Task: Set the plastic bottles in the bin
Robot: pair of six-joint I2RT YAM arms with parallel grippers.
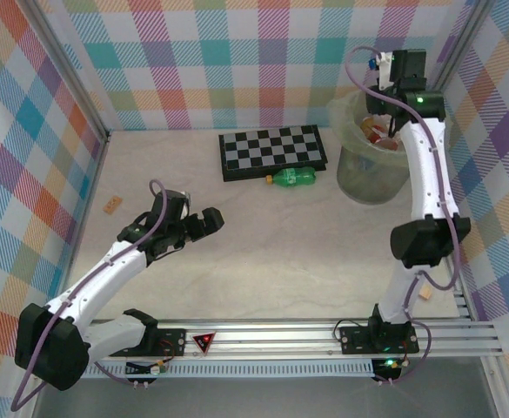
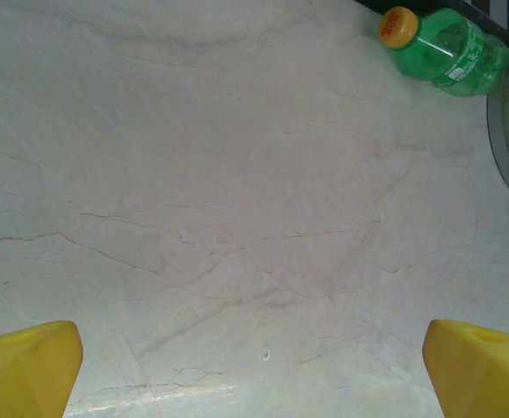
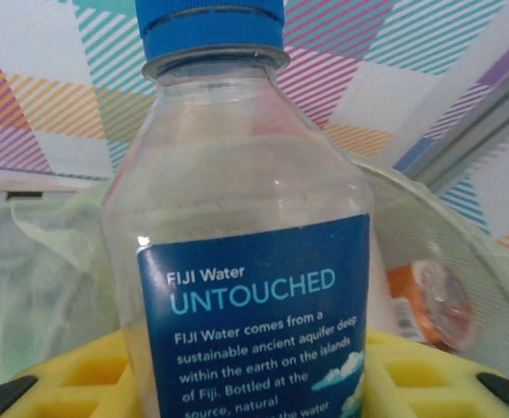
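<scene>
Upper right of the overhead view, right gripper [image 1: 383,71]: clenched on an upright clear Fiji water bottle [image 3: 237,218] with a blue cap, at the upper rim of the bin [image 1: 371,178].
Bin contents: orange-labelled bottle [image 3: 428,300] lying inside.
Left gripper [image 1: 193,225]: released, jaws wide, centre-left, over bare table [image 2: 193,174].
Green bottle [image 1: 292,178]: on its side, orange cap, just below the checkerboard [image 1: 271,150], left of the bin.

Clear bottle [image 3: 250,226]: blue cap, blue label. Green bottle [image 2: 452,54]: orange cap. Checkerboard [image 1: 273,150]: black and grey. Walls [image 1: 193,61]: pastel plaid.
</scene>
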